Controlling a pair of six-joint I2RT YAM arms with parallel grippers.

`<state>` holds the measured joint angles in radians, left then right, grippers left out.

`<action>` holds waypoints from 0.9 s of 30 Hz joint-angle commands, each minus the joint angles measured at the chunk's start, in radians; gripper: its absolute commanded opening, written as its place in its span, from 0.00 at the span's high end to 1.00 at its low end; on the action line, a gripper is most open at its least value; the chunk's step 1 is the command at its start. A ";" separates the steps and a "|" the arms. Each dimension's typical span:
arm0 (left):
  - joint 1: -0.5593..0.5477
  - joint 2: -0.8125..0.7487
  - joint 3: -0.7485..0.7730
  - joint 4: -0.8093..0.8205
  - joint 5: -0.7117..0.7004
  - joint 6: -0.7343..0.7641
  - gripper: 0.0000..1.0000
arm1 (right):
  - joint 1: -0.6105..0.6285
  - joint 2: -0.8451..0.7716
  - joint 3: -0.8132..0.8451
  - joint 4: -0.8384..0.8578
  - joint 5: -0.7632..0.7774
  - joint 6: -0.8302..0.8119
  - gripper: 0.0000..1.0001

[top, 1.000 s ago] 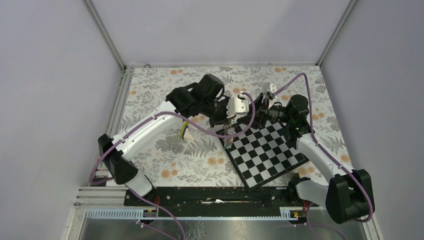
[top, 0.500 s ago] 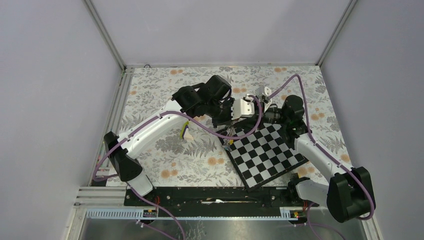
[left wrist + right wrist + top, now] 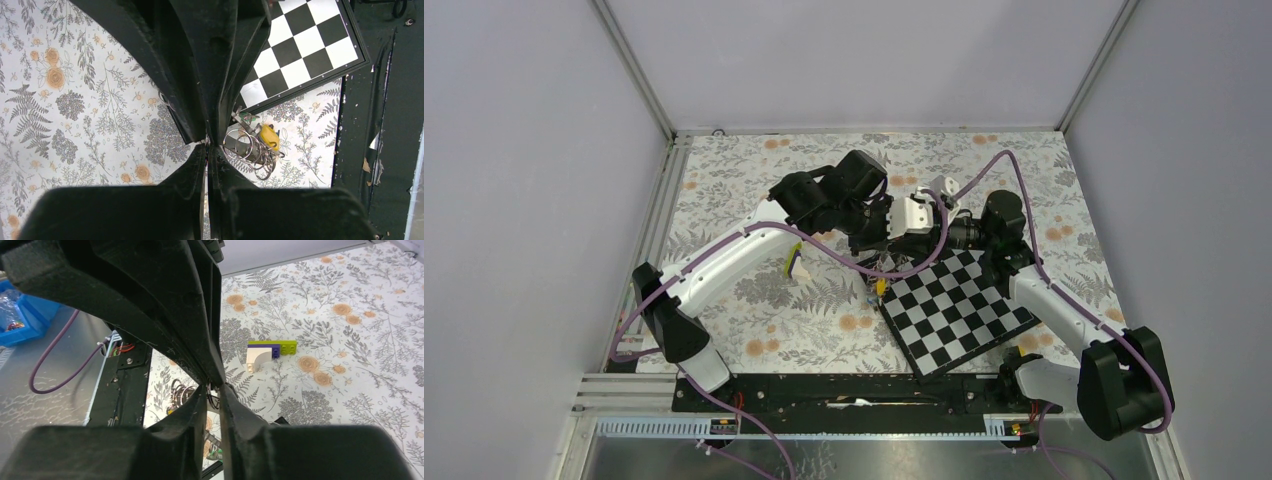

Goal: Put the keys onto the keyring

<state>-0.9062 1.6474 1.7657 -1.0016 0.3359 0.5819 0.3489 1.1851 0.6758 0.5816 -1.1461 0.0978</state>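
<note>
Just beside the left gripper (image 3: 207,144), toward the chessboard (image 3: 300,45) corner, we see the keyring (image 3: 244,146) with a yellow key (image 3: 270,137) touching it (a green key (image 3: 248,118) peeks out too). The left jaws are pressed together on the keyring. The right gripper (image 3: 215,389) hovers near the keyring, jaws nearly together; whether they pinch anything we cannot tell.

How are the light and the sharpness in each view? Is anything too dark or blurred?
Top external: even, soft light, faint shadows, no glare on the chessboard. Left wrist: the left fingers are nearly black, without detail; the keyring and the yellow key beside them are sharp. Right wrist: the right fingers, dark, fill most of the frame; the lime-and-white block is sharp.
</note>
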 commanded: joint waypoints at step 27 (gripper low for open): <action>0.073 -0.140 -0.176 0.230 0.125 -0.025 0.61 | -0.037 -0.002 -0.008 0.235 -0.033 0.202 1.00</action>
<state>-0.8307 1.5581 1.6222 -0.8783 0.3912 0.5774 0.3222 1.1862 0.6624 0.6971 -1.1549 0.2447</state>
